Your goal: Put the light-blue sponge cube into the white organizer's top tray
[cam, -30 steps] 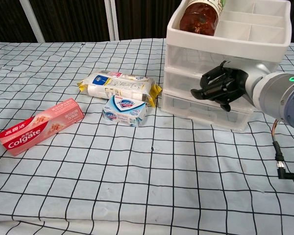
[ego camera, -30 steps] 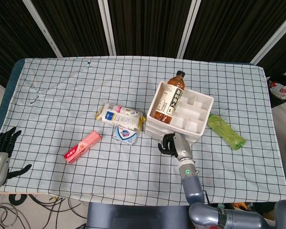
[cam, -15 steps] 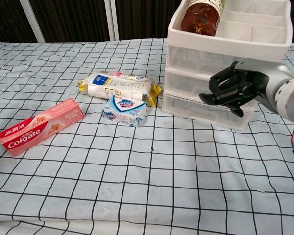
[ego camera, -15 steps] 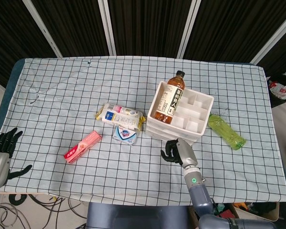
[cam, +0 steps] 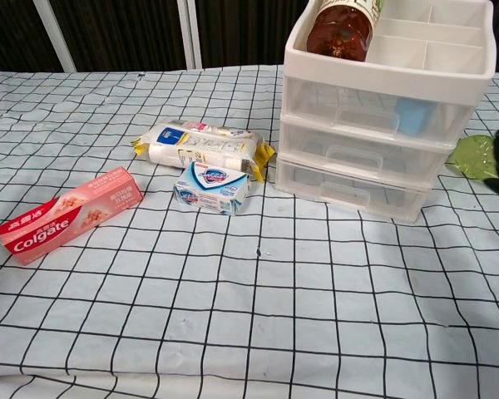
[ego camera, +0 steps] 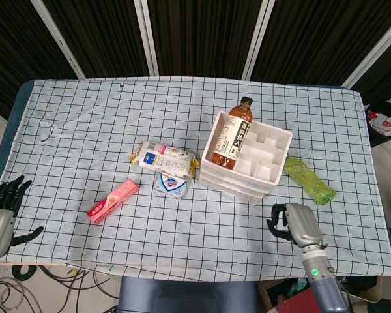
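the light-blue sponge cube (cam: 413, 116) showed only in the chest view, as a pale blue block behind the translucent front of the top drawer of the white organizer (cam: 374, 145), toward its 3 o'clock end; whether it sat fully inside that drawer could not be told, and the head view did not show it at all. judged from its look, it was light, soft and springy, not fragile and not slippery, so a gentle pinch across two opposite flat faces would have held it, with little squeeze needed; too much would only have crushed it. the open compartments on top held a brown tea bottle (ego camera: 231, 135) at the 9 o'clock side, the rest being bare. the right hand (ego camera: 292, 223) hung over the cloth at about 5 o'clock from the organizer, well apart from it, holding nothing, its fingers curled; only a dark edge of it showed at the chest view's 3 o'clock border. the left hand (ego camera: 3, 207) rested at the table's 8 o'clock corner, fingers spread and empty. compared with a second before, the right hand had pulled away from the drawer fronts it had been close against, uncovering the blue block behind the plastic.
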Action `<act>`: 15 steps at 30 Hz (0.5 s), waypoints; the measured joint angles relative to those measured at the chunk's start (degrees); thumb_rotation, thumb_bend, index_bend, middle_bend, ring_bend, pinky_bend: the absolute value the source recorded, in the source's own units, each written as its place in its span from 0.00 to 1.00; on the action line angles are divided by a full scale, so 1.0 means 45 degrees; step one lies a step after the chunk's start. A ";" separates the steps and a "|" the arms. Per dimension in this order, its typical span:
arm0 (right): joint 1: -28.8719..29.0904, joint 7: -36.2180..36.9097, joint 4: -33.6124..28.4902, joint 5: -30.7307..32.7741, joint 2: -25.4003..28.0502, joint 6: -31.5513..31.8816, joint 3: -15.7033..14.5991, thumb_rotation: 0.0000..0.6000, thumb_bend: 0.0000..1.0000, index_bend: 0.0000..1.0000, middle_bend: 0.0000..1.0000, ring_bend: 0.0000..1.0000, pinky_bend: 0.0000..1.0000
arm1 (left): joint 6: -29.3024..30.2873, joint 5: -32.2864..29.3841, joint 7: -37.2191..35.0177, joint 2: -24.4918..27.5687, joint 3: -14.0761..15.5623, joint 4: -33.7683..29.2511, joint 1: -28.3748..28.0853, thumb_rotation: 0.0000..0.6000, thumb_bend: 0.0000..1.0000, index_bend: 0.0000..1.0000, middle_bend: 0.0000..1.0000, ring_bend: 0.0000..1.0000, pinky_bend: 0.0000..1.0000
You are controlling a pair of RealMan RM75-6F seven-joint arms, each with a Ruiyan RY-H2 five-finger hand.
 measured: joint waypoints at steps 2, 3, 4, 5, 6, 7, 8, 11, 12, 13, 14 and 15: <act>-0.0348 0.0135 0.0464 -0.0882 0.0650 0.0241 -0.0425 1.00 0.20 0.04 0.11 0.10 0.23 | 0.0001 0.0023 0.0103 -0.0012 0.0013 0.0023 0.0000 1.00 0.07 0.00 0.00 0.00 0.00; -0.0557 0.0183 0.0832 -0.1390 0.1041 0.0442 -0.0643 1.00 0.17 0.00 0.05 0.05 0.21 | -0.0001 0.0027 0.0153 -0.0016 0.0016 0.0033 -0.0001 1.00 0.07 0.00 0.00 0.00 0.00; -0.0703 0.0195 0.1124 -0.1717 0.1261 0.0625 -0.0763 1.00 0.15 0.00 0.02 0.02 0.20 | -0.0002 0.0027 0.0200 -0.0021 0.0018 0.0042 -0.0001 1.00 0.07 0.00 0.00 0.00 0.00; -0.0848 0.0198 0.1419 -0.2019 0.1410 0.0834 -0.0854 1.00 0.14 0.00 0.01 0.01 0.19 | -0.0006 0.0020 0.0252 -0.0021 0.0020 0.0048 0.0001 1.00 0.07 0.00 0.00 0.00 0.00; -0.1040 0.0214 0.1802 -0.2406 0.1541 0.1134 -0.0945 1.00 0.12 0.00 0.00 0.00 0.19 | -0.0011 0.0010 0.0292 -0.0017 0.0022 0.0050 0.0004 1.00 0.07 0.00 0.00 0.00 0.00; -0.1178 0.0237 0.2069 -0.2659 0.1614 0.1359 -0.0997 1.00 0.11 0.00 0.00 0.00 0.19 | -0.0018 -0.0001 0.0335 -0.0011 0.0024 0.0052 0.0006 1.00 0.06 0.00 0.00 0.00 0.00; -0.1304 0.0258 0.2320 -0.2862 0.1669 0.1573 -0.1032 1.00 0.11 0.00 0.00 0.00 0.18 | -0.0044 -0.0028 0.0412 0.0004 0.0030 0.0053 0.0009 1.00 0.06 0.00 0.00 0.00 0.00; -0.1690 0.0323 0.3115 -0.3355 0.1748 0.2206 -0.1077 1.00 0.10 0.00 0.00 0.00 0.18 | -0.0148 -0.0128 0.0760 0.0056 0.0041 0.0067 0.0003 1.00 0.06 0.00 0.00 0.00 0.00; -0.1832 0.0397 0.3425 -0.3513 0.1746 0.2437 -0.1072 1.00 0.10 0.00 0.00 0.00 0.18 | -0.0182 -0.0169 0.0877 0.0073 0.0037 0.0074 -0.0003 1.00 0.06 0.00 0.00 0.00 0.00; -0.1933 0.0467 0.3657 -0.3606 0.1736 0.2594 -0.1057 1.00 0.10 0.00 0.00 0.00 0.18 | -0.0210 -0.0221 0.0969 0.0088 0.0025 0.0082 -0.0010 1.00 0.06 0.00 0.00 0.00 0.00; -0.2032 0.0551 0.3882 -0.3676 0.1715 0.2734 -0.1027 1.00 0.10 0.00 0.00 0.00 0.18 | -0.0227 -0.0284 0.1033 0.0097 -0.0012 0.0099 -0.0020 1.00 0.06 0.00 0.00 0.00 0.00; -0.2155 0.0687 0.4164 -0.3745 0.1664 0.2902 -0.0961 1.00 0.10 0.00 0.00 0.00 0.18 | -0.0227 -0.0310 0.1051 0.0097 -0.0040 0.0120 -0.0026 1.00 0.06 0.00 0.00 0.00 0.00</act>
